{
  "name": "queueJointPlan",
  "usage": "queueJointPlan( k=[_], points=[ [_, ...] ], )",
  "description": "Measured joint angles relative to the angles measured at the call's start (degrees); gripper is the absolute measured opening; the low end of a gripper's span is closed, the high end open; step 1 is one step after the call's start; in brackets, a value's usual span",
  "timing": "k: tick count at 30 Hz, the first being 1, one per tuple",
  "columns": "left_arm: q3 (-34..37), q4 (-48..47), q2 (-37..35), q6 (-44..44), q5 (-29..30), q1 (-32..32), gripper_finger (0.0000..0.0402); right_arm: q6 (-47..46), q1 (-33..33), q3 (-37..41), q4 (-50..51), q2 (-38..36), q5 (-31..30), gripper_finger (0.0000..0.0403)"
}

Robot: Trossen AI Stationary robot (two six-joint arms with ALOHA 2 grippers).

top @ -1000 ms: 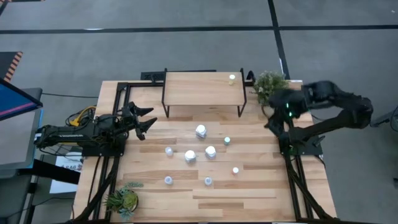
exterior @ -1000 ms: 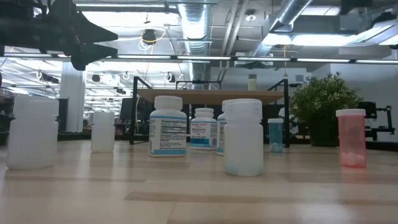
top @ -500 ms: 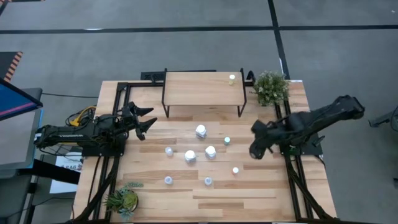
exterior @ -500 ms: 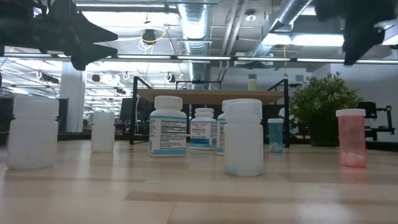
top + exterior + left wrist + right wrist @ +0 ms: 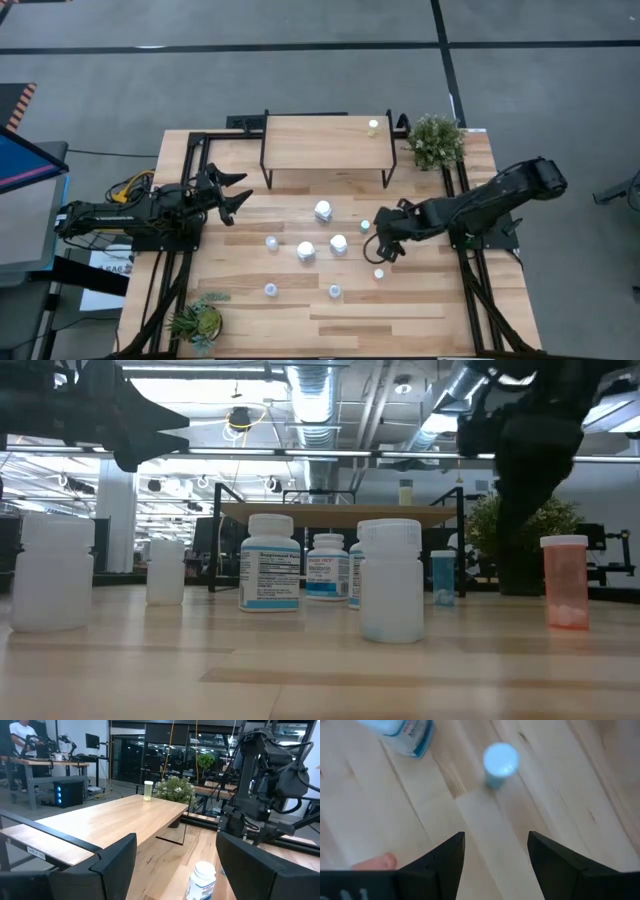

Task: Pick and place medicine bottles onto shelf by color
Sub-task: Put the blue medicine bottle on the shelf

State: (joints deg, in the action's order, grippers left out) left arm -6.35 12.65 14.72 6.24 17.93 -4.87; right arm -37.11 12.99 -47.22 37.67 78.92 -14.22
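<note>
Several medicine bottles stand on the plank table: white ones with blue labels (image 5: 323,210) (image 5: 339,243) (image 5: 306,251), a small light-blue-capped one (image 5: 365,225) and an orange one (image 5: 379,273). A pale-capped bottle (image 5: 373,126) stands on the shelf (image 5: 320,145), at its right end. My right gripper (image 5: 377,246) hangs open above the table between the light-blue-capped bottle (image 5: 500,762) and the orange bottle (image 5: 565,582), pointing steeply down and touching nothing. My left gripper (image 5: 236,196) stands open and level at the table's left, left of the shelf (image 5: 110,820).
A potted plant (image 5: 435,140) stands at the far right corner, another (image 5: 198,320) at the near left corner. Small white bottles (image 5: 271,241) (image 5: 270,290) (image 5: 334,291) stand toward the near side. Black frame rails (image 5: 470,290) run along both table sides.
My right gripper has swung from beside the far-right plant down and toward the table's left and near side, ending low over the small bottles right of centre, tipped further downward. Its fingers stay apart. No bottle has moved.
</note>
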Motion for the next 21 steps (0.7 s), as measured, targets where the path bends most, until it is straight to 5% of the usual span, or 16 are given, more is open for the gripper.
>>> queueJointPlan(
  k=[21],
  points=[
    [0.0, -0.3, 0.0, 0.2, 0.0, 0.0, 0.0261, 11.1, -8.8, 0.0, -12.7, 6.7, 3.8, 0.0238]
  ],
)
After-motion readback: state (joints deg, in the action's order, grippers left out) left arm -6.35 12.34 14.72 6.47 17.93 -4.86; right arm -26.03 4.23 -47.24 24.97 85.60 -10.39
